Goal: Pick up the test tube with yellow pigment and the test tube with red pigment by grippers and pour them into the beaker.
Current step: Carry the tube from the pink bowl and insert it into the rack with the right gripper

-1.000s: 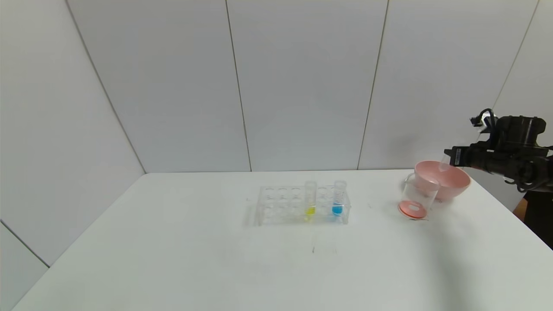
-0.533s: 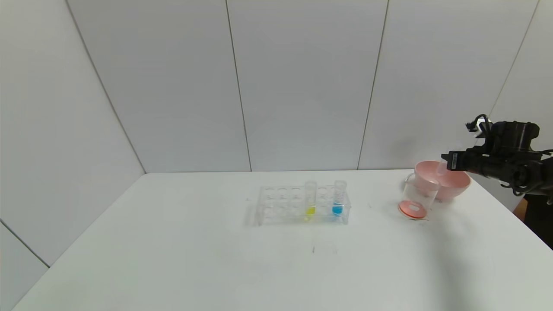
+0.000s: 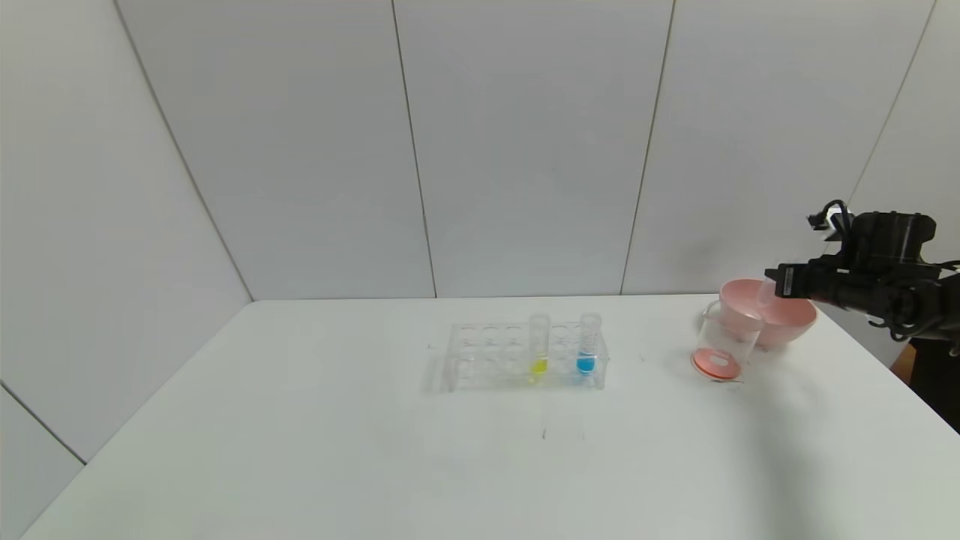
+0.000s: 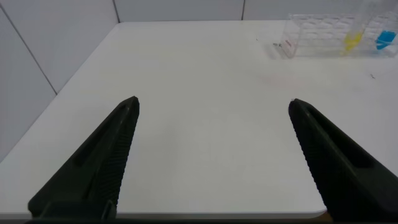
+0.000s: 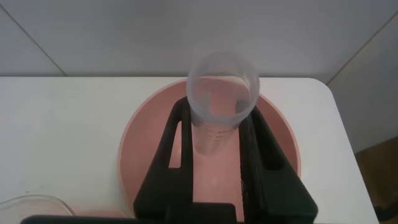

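A: Where is the right gripper [image 3: 776,283]?
B: At about three o'clock of the table [image 3: 375,450], above the pink bowl [image 3: 787,319]. Its fingers [image 5: 177,155] are pinched on the test tube with red pigment [image 5: 221,102], which looks drained and lies between them, open mouth facing the wrist camera.

A: And the beaker [image 3: 726,346]?
B: Just beside the bowl, at its eight o'clock, with red-orange liquid in its bottom.

A: The test tube with yellow pigment [image 3: 539,345]?
B: Upright in the clear rack [image 3: 487,360] mid-table, well apart from the gripper, at its nine o'clock. A blue-liquid tube [image 3: 589,343] stands at its three o'clock.

A: The left gripper [image 4: 211,155]?
B: Spread wide and holding nothing, high over the table's near left edge, with the rack far off.
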`<state>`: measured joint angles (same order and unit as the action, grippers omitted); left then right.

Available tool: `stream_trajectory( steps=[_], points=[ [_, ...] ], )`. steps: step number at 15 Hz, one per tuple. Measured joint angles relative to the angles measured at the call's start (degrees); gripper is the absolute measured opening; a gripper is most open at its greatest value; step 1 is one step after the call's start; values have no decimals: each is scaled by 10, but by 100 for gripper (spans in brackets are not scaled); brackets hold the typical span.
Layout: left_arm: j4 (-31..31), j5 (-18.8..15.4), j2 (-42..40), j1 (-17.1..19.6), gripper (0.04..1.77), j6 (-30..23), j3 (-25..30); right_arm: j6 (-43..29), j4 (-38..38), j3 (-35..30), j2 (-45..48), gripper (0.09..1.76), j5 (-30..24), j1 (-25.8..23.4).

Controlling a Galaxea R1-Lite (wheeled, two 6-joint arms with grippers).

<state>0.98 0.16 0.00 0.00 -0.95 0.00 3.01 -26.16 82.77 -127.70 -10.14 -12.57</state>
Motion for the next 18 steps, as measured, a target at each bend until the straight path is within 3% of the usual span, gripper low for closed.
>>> stream_trajectory(
  steps=[6,12,18],
  points=[
    [0,0,0,0,172,0,0,1,0,2,0,49,0,0],
    [0,0,0,0,172,0,0,0,-13,-5,2,109,-1,-1],
    [0,0,0,0,172,0,0,0,-13,-10,21,142,-3,1]
  ],
)
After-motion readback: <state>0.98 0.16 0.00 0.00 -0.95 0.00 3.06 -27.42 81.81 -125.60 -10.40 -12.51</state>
